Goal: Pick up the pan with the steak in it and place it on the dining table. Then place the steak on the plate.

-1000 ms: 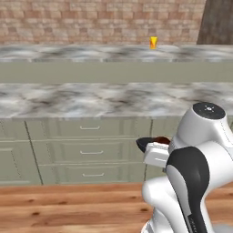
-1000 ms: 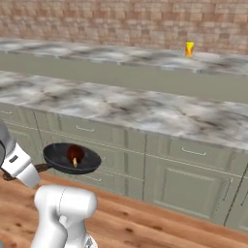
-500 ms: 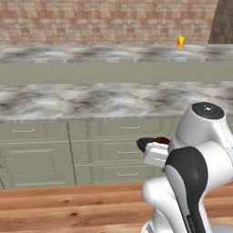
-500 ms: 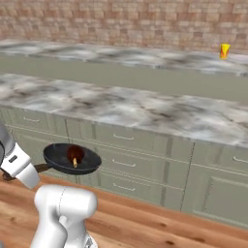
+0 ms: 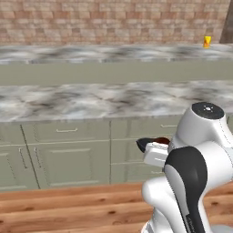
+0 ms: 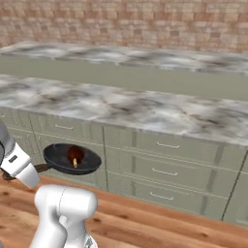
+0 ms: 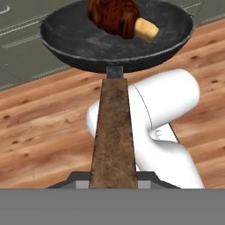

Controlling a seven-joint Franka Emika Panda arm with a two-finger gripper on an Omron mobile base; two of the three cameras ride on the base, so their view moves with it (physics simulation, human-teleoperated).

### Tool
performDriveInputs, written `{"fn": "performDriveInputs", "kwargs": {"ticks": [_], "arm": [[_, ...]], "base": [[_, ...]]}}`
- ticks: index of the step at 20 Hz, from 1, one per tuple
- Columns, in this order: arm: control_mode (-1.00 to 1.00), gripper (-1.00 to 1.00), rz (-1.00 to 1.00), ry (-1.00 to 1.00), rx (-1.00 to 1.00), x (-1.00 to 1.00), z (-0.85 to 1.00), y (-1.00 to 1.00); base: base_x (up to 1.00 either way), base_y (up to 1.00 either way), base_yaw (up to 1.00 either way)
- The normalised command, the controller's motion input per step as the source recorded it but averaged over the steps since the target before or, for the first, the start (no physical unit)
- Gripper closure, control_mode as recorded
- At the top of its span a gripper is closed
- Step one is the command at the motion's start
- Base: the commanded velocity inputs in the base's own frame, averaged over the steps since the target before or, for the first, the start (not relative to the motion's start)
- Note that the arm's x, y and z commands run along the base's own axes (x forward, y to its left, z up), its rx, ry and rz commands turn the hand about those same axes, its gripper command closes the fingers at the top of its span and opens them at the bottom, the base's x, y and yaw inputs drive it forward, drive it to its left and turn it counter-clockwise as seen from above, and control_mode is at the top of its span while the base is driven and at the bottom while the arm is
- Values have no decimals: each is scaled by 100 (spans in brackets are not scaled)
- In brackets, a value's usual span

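Hand view is showing the tool (image 7: 113, 183) clamping tight on the butt of the brown wooden handle, with the pan (image 7: 116, 37) running straight out ahead of it, its long axis lying along the tool's own line of reach. Sitting in the pan's bowl, toward the far rim from the tool, the steak (image 7: 115, 17) is showing its paler patch off to one side. Below the pan the wooden floor (image 7: 39, 127) is lying well apart, so the load is hanging in the air rather than resting on anything. In the right base view the pan (image 6: 72, 158) is riding level, just in front of the drawer fronts of the nearer marble-topped island (image 6: 145, 111). Beyond that island and higher, the dining table (image 6: 145, 58) is stretching across as the tabletop to reach, so the carry is likely needing to go up and forward over the island. A yellow cup (image 5: 207, 42) is standing far off on that tabletop; the plate I cannot make out.
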Motion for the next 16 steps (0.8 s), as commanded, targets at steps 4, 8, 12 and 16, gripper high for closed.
{"fn": "performDriveInputs", "kwargs": {"ticks": [4,8,12,16], "arm": [[100,100,0,0,0,0,0,0],[100,100,0,0,0,0,0,0],[100,100,0,0,0,0,0,0],[100,100,0,0,0,0,0,0]], "base": [[0,100,-6],[0,100,-5],[-3,100,-4],[-6,100,-4]]}}
